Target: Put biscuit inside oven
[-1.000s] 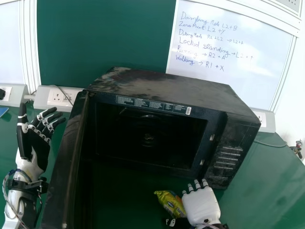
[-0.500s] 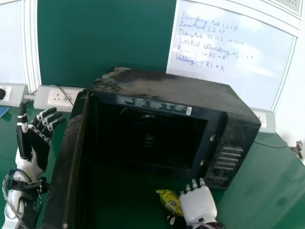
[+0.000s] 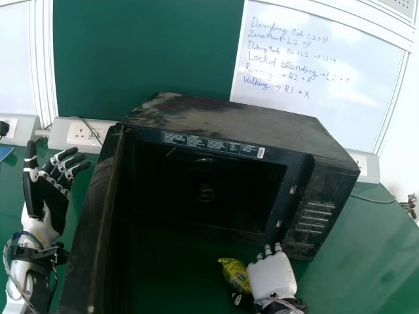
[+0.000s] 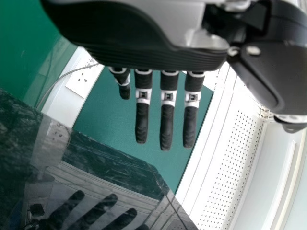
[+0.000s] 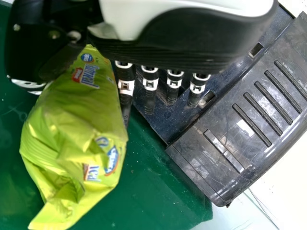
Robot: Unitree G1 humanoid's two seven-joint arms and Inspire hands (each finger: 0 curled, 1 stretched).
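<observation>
Right hand: the right hand shifts slightly toward the robot's left and toward the oven, at the near side of the oven's right front.
Biscuit packet: the yellow-green packet sits slightly nearer the right hand than in the earlier frames, with a little more of it hidden behind the hand; it is outside the oven, in front of it, over the green table.
Right fingers: nearly straight, not curled round the packet, which lies on the thumb side against the hand; whether the thumb presses hard enough to hold it cannot be told.
Contact with table: the packet's underside is hidden, so whether it is lifted cannot be told.
Left hand: palm up beyond the door's outer side, fingers loosely extended and holding nothing; the left hand shows no clear change.
Oven door: the door stands open at the left, leaving the cavity accessible.
Meaning for the task: the closing gap suggests that the grasp is being settled; insertion remains to be done.
Next requirement: a secure pinch, then a lift over the oven's lower front edge.
Likely fault: the slack wrapper may slip or catch on that edge.
</observation>
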